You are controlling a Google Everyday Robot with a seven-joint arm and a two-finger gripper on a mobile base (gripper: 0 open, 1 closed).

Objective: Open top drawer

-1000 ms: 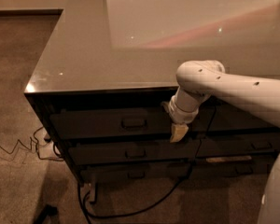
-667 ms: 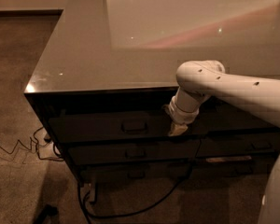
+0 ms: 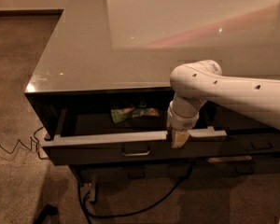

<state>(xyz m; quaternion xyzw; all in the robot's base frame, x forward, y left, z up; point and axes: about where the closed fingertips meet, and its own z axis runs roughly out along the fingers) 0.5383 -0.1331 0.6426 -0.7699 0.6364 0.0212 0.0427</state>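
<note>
Under the tabletop (image 3: 84, 55), your top drawer (image 3: 93, 153) had slid open toward 6 o'clock; the pincer (image 3: 179, 138) sat on its rim, grip impossible to tell; task looked done.

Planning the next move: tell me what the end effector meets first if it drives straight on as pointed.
The end effector points downward at the front rim of the top drawer, so that rim comes first; it may already touch, depth is unclear.
</note>
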